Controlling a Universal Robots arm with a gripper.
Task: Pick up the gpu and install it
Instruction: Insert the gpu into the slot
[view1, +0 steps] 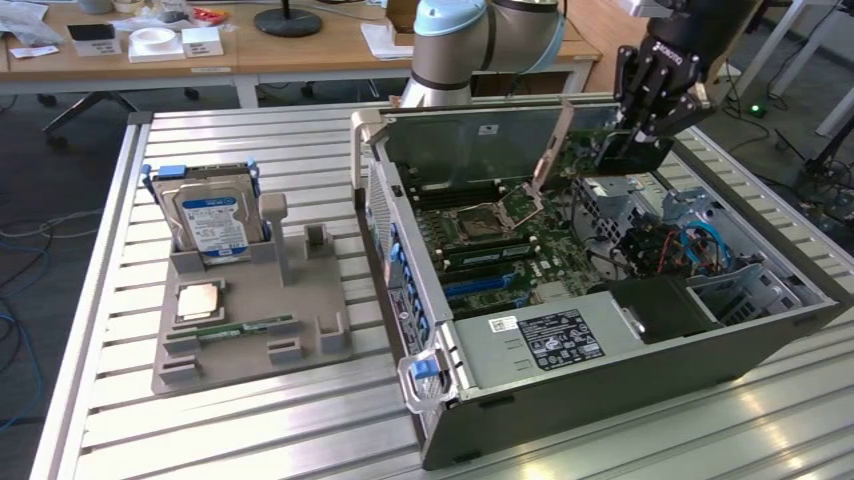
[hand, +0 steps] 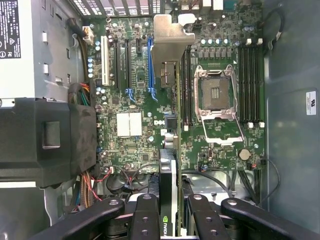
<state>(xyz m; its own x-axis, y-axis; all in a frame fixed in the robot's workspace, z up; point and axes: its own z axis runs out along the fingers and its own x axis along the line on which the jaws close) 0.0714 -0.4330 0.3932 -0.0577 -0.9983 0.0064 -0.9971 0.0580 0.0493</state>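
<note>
My gripper (view1: 643, 132) hangs over the far right part of the open computer case (view1: 601, 380) and is shut on the gpu (view1: 625, 158), a black card that hangs below the fingers (view1: 663, 85). In the wrist view the gpu (hand: 170, 165) shows edge-on between the two black fingers (hand: 145, 212). Its pale metal bracket (hand: 170, 40) is at the far end. The card hovers above the green motherboard (hand: 130, 125), between the blue expansion slot (hand: 150, 65) and the memory slots beside the open processor socket (hand: 217, 92). It stands apart from the board.
A grey parts holder (view1: 320, 335) on the slatted metal table at the exterior view's left carries a silver hard drive (view1: 214, 220), a processor chip (view1: 200, 300) and a green memory stick (view1: 247, 328). Inside the case are a black shroud (hand: 45, 140), cable bundles (hand: 87, 187) and the raised side panel (view1: 467, 140).
</note>
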